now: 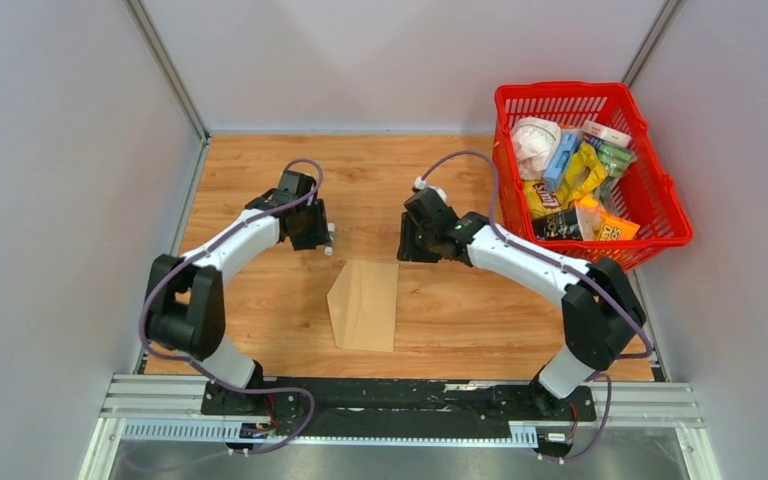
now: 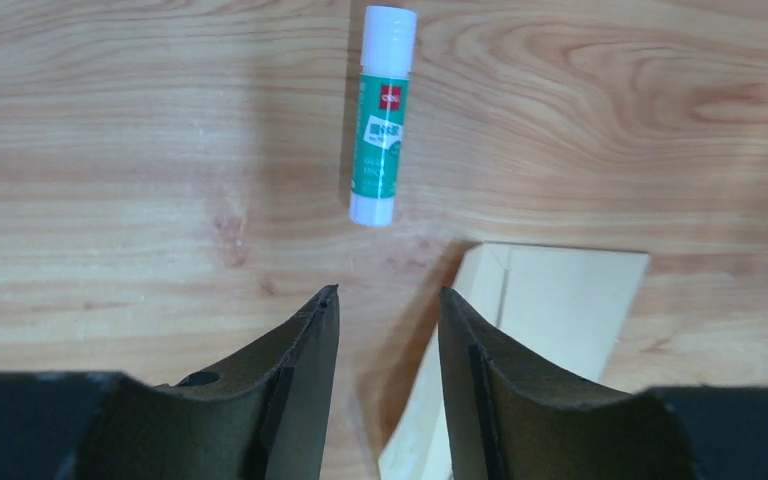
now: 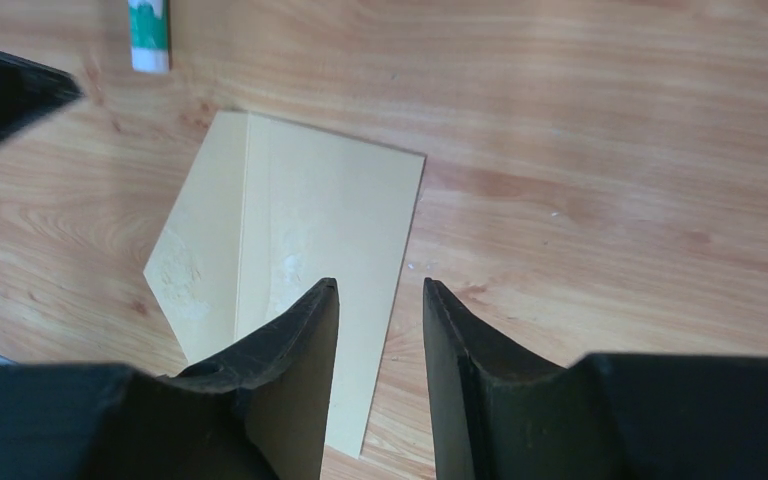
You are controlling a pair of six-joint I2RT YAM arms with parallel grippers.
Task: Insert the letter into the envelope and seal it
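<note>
On the table (image 1: 460,320): envelope (image 1: 365,305), flat, flap unfolded; glue stick (image 2: 384,115) lying near its corner. Left gripper (image 2: 388,292) and right gripper (image 3: 379,283) above, jaws apart, empty.

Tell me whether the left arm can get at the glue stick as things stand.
Probably yes. The glue stick lies flat on the table just ahead of the left fingers, which stand apart and empty. Nothing lies between them; the envelope sits off to one side.

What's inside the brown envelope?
The envelope lies flat on the table, flap open. Only its tan paper shows; whatever is inside is covered, and no letter pokes out.
</note>
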